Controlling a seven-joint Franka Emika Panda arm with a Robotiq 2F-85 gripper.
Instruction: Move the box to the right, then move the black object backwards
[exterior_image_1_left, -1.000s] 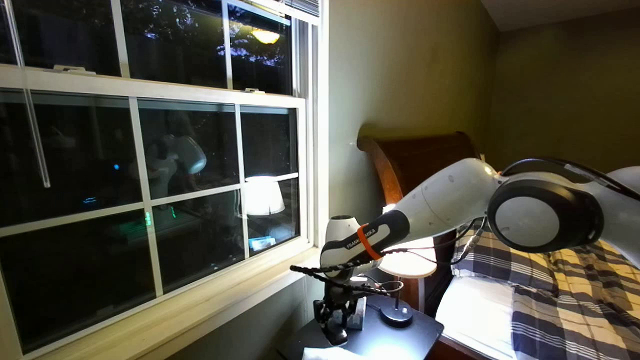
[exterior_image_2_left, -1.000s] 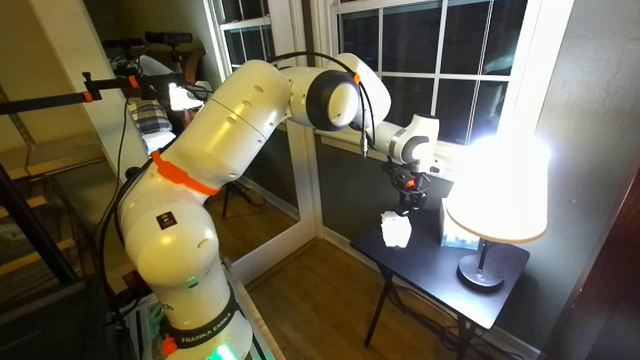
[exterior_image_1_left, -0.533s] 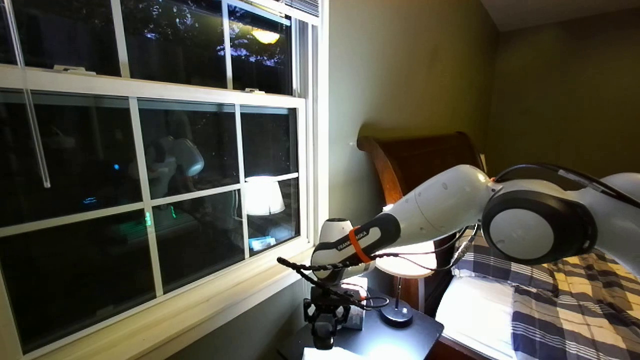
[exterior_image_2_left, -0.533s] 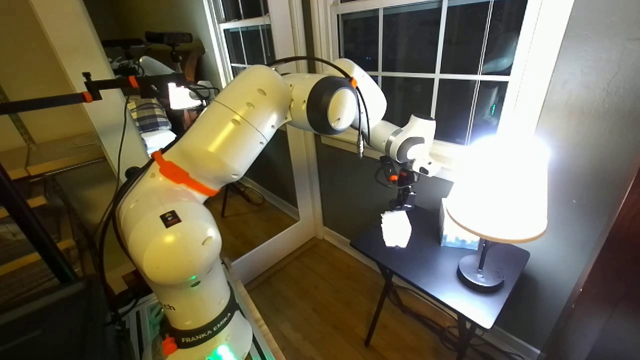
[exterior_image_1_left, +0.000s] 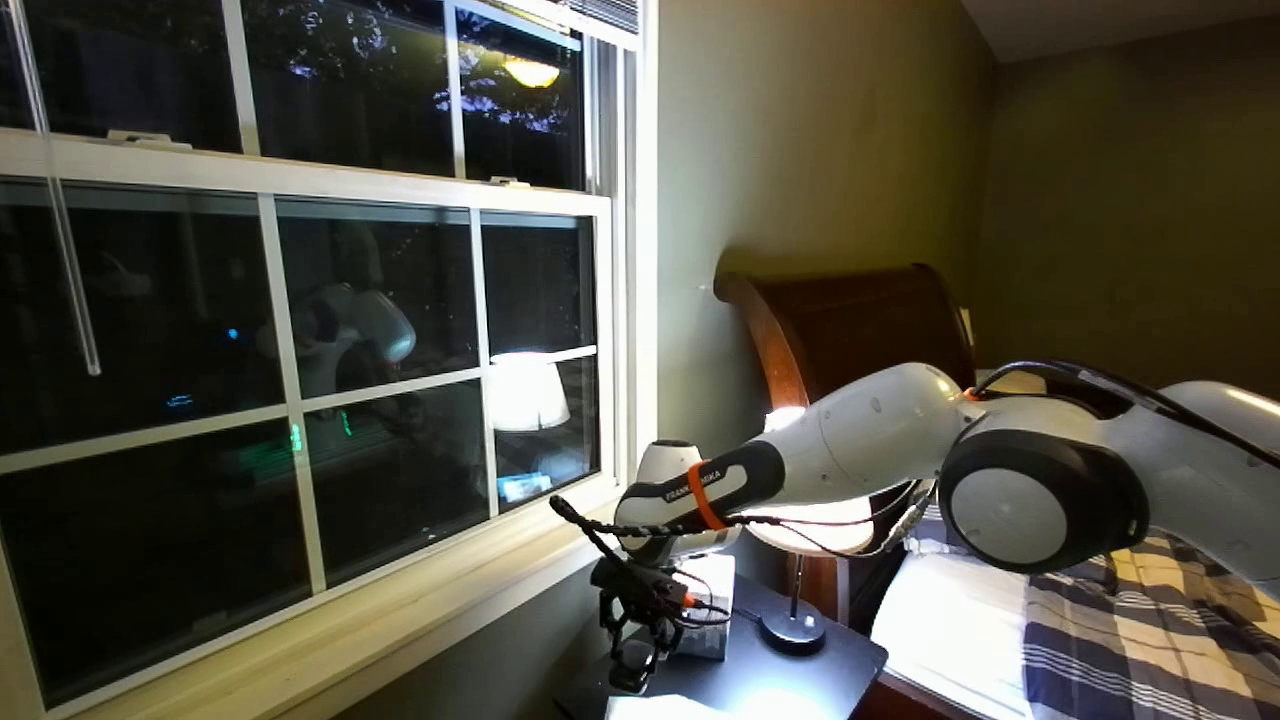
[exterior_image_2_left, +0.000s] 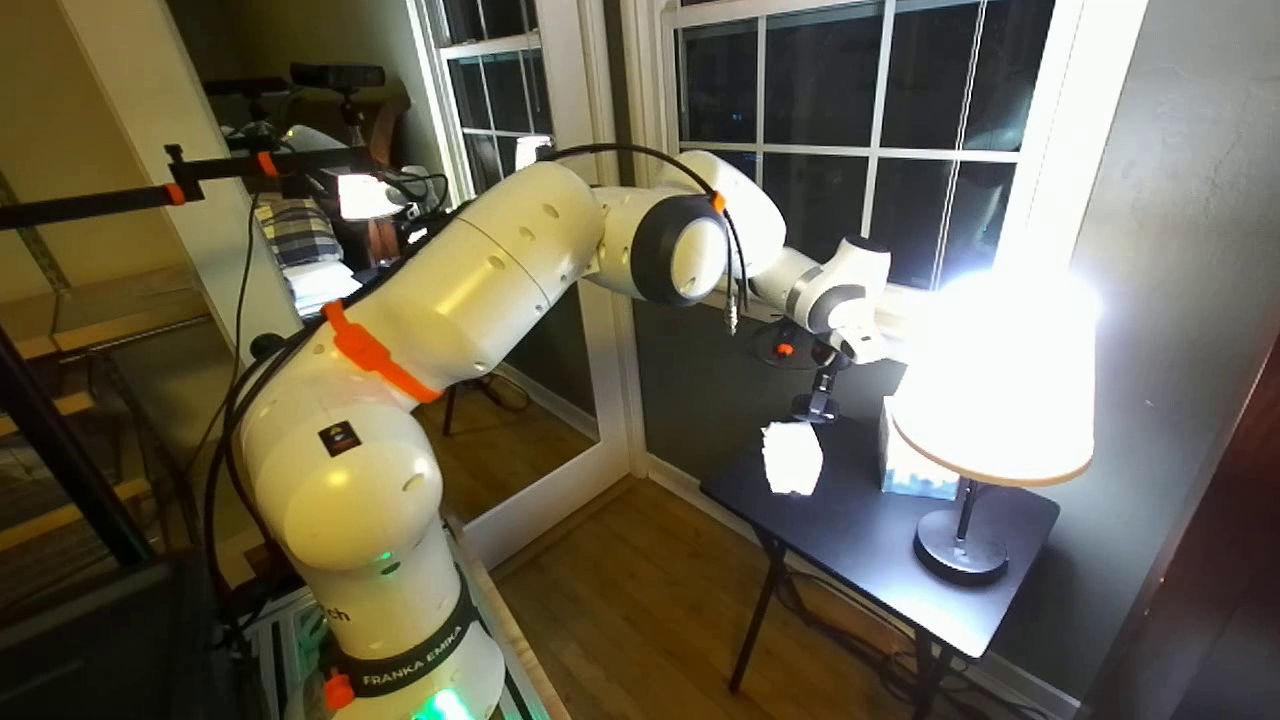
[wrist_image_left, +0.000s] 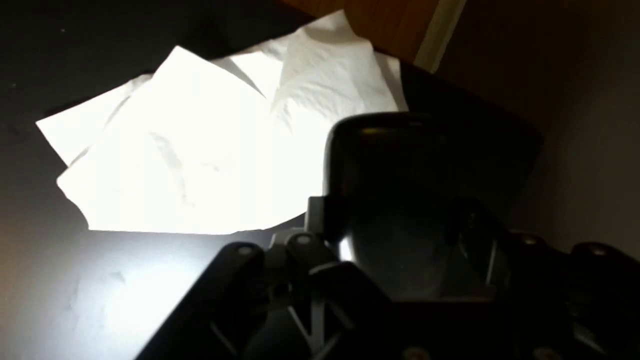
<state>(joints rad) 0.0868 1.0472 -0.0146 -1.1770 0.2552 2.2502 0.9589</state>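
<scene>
Because the box (exterior_image_2_left: 914, 470) stands on the counter (exterior_image_2_left: 860, 515) just beside the lamp (exterior_image_2_left: 992, 385) and apart from the gripper (exterior_image_2_left: 817, 400), the first move may well be done; tucked there, it would keep out of the second move's way. Farther from the lamp than the box, the gripper is pinching a black object (wrist_image_left: 392, 180), presumably to carry it backwards in one grip; whether it touches the counter I cannot tell. White papers (wrist_image_left: 180, 170) lie near it, also farther from the lamp than the box, and a low drag might snag them
</scene>
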